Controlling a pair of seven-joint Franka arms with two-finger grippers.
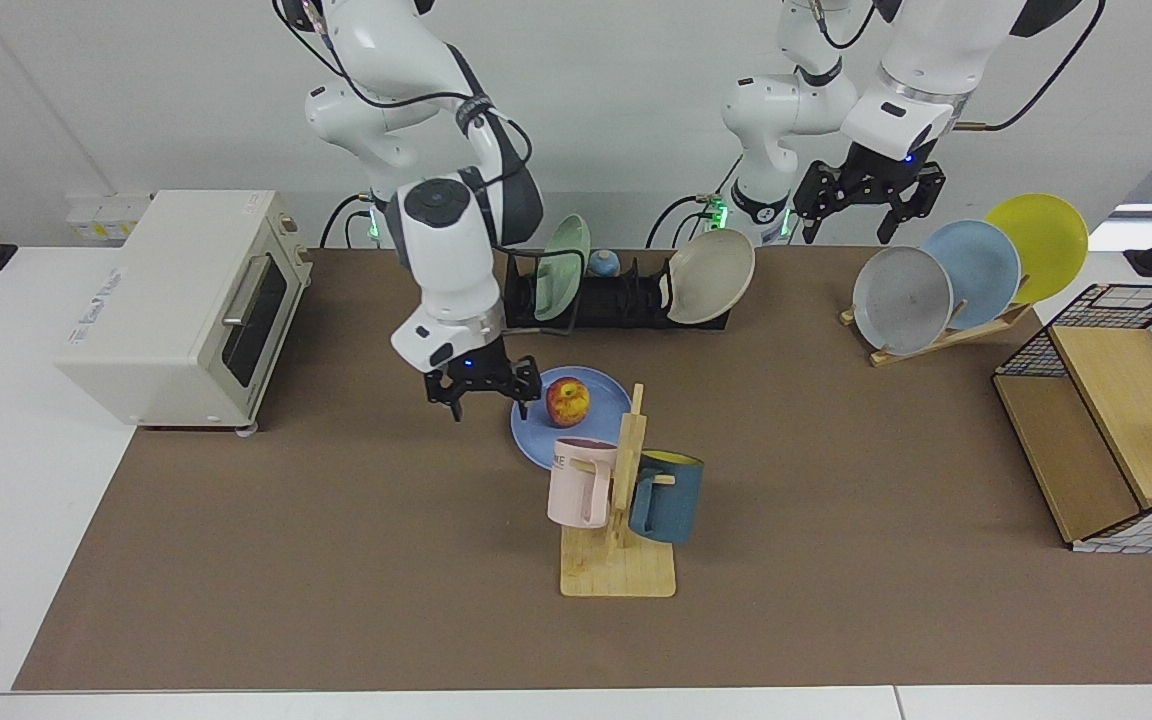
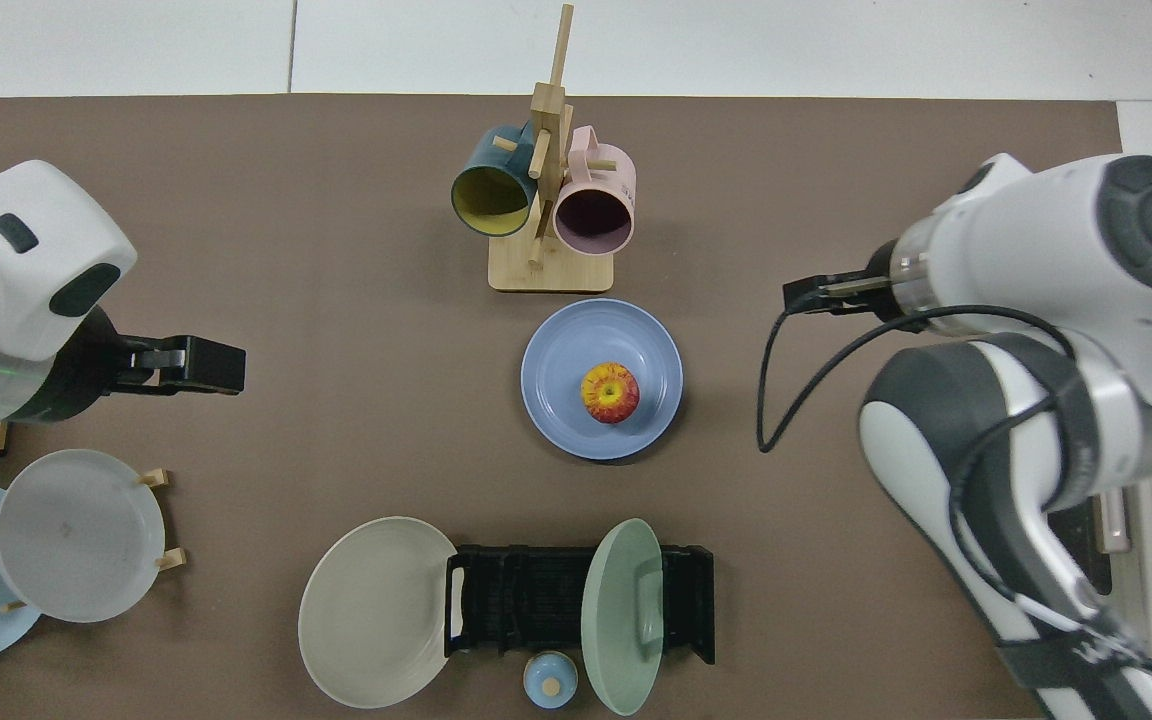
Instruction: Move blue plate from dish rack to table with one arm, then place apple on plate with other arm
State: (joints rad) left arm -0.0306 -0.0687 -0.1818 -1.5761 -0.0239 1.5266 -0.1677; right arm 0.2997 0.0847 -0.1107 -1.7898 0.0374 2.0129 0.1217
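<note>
I am observing the apple (image 2: 610, 392) sitting on the blue plate (image 2: 561, 350), which is lying flat on the surface (image 1: 336, 560) at 12 o'clock of the dish rack (image 2: 526, 600) in the top view. My right gripper (image 1: 481, 388) is hovering released, fingers spread, at 9 o'clock of the plate in the facing view, grasping nothing. My left gripper (image 1: 871, 192) is waiting raised and released, at 11 o'clock of the wooden plate stand (image 1: 946, 335).

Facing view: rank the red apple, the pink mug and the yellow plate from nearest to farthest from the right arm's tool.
1. Red apple, on the blue plate beside the right tool.
2. Pink mug, on the wooden mug tree.
3. Yellow plate, far across on the slanted wooden stand.
</note>
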